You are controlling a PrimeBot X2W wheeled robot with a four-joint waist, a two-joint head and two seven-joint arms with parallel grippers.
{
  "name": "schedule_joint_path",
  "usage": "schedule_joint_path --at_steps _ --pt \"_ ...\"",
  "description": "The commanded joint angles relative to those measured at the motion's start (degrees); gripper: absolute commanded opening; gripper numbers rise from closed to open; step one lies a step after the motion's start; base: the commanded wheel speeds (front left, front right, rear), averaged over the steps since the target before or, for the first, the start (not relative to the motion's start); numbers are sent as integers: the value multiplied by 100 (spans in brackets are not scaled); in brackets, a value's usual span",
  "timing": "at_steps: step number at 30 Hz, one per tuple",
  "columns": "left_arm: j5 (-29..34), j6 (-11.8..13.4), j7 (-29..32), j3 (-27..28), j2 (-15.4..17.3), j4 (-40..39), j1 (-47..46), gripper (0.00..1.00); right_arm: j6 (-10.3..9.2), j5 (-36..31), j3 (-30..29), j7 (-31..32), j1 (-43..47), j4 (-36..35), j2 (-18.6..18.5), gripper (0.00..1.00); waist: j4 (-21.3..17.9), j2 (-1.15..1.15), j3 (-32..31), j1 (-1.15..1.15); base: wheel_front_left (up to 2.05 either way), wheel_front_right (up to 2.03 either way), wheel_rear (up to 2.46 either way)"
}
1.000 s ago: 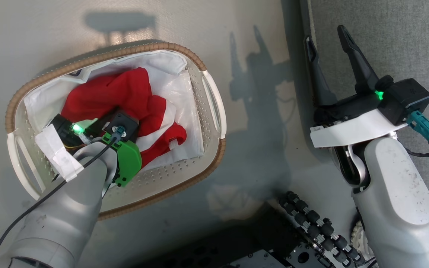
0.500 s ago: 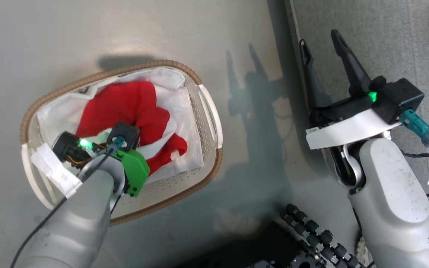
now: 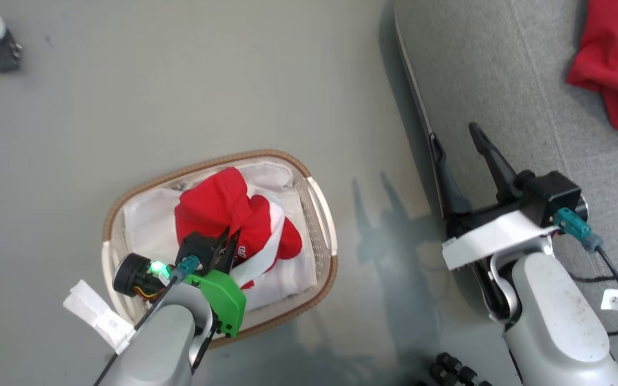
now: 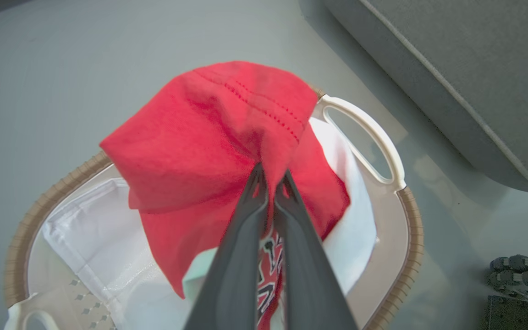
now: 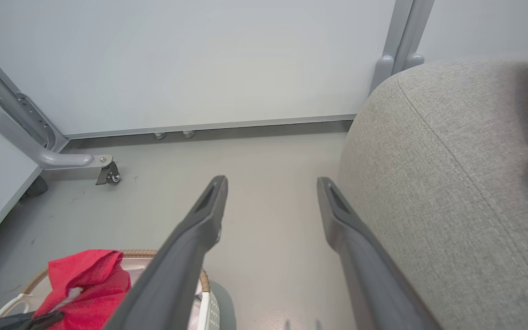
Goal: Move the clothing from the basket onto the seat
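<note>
The laundry basket [image 3: 324, 214] stands on the floor, with its white liner [image 3: 145, 230] showing around the load. The red clothing [image 3: 218, 206], with white panels, is gathered into a peak above the brown rim, and its lower folds hang inside the basket. The left end effector [image 4: 271, 185] is over the basket's middle. Its fingers are all but together and pinch a fold of the clothing at the tips, with fabric draping to either side.

The floor [image 3: 180, 80] is smooth and grey. The light grey sofa [image 3: 502, 80] stands to the robot's right of the basket, with bare floor between them. A second red garment [image 3: 617, 64] lies crumpled on the sofa cushion. The right end effector [image 3: 454, 133] is at the sofa's near edge, fingers spread wide and gripping nothing. A pale wall panel [image 5: 200, 59] with a grey frame and a caster [image 5: 107, 172] closes the far side.
</note>
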Motion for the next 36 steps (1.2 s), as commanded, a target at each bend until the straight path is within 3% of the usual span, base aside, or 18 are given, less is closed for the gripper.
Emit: schedule_joint_path --at_steps 1,10,23,31,36 --pt "-22 -10 -2 64 -15 -125 190 0 -6 -61 -24 -12 173 55 -24 100 458 0 -854 0 0 0 0" --pt "128 -37 -4 494 -158 -1140 813 0 -5 -123 -135 -12 742 279 -23 100 900 0 -1681 0 0 0 0" --pt "239 -49 -3 1059 -300 -2716 1207 0 -6 -158 -87 -12 1329 445 -24 100 1137 0 -2414 0 0 0 0" --pt "111 -51 -3 1007 -328 -3428 1258 0 -6 -197 154 -12 1487 545 -22 100 1190 0 -2643 0 0 0 0" --pt "-9 -52 -3 885 -336 -3751 1287 0 -5 -364 598 -13 1335 450 -75 100 1255 0 -2714 0 0 0 0"
